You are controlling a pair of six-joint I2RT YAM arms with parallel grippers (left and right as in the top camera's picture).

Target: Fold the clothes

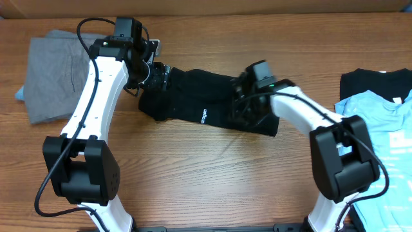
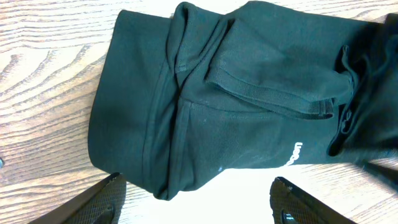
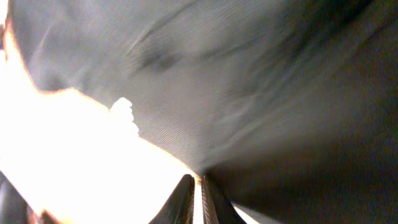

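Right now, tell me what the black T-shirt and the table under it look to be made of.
The black T-shirt: soft matte knit, probably cotton jersey; it folds limply, with stitched hems and a ribbed sleeve edge. The table: wood or wood-look laminate, semi-matte brown; grain lines run across it, though real or printed cannot be told.

White lettering, black shirt

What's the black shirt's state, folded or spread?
Partly folded: the black shirt lies bunched into a narrow band, sleeve and hem layers doubled over.
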